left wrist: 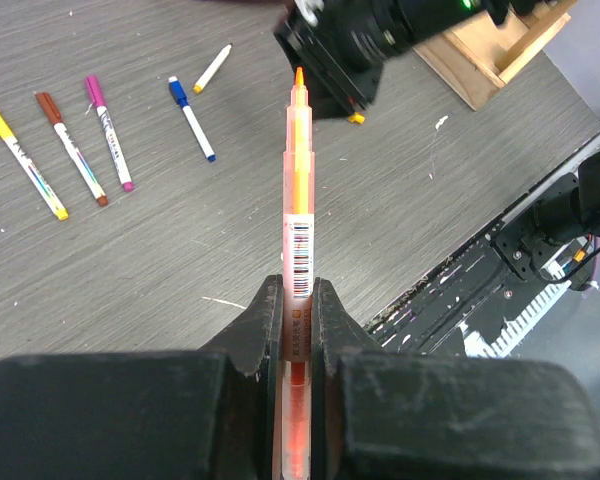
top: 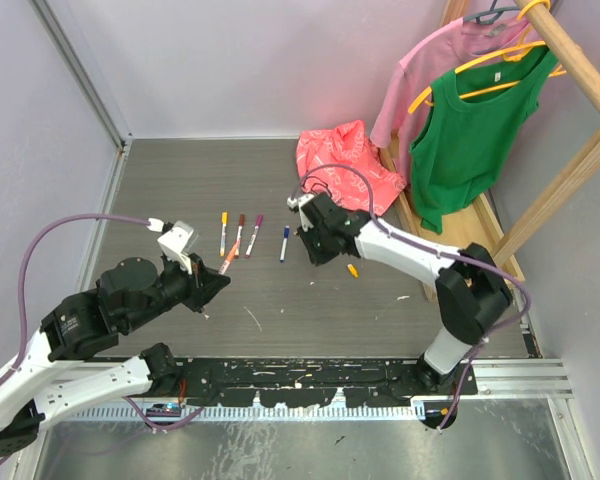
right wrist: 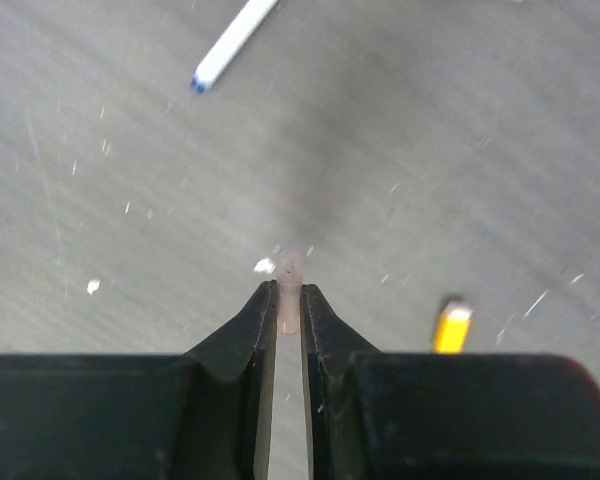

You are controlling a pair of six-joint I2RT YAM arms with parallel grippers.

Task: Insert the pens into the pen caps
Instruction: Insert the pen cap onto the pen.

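My left gripper (left wrist: 298,300) is shut on an orange pen (left wrist: 298,200), whose bare tip points toward the right gripper (left wrist: 345,60). From above, the left gripper (top: 218,278) holds that pen (top: 227,262) well above the table. My right gripper (right wrist: 291,300) is shut on a small pale translucent pen cap (right wrist: 291,275) close over the table. A yellow cap (right wrist: 452,327) lies loose beside it. Capped yellow (left wrist: 25,162), brown (left wrist: 72,150), purple (left wrist: 110,132) and blue (left wrist: 192,118) pens lie in a row. Another white pen (left wrist: 212,68) lies further off.
A crumpled red cloth (top: 345,160) lies at the back of the table. A wooden rack (top: 570,170) with a pink shirt and a green top (top: 470,130) stands at the right. A black rail (top: 380,385) runs along the near edge.
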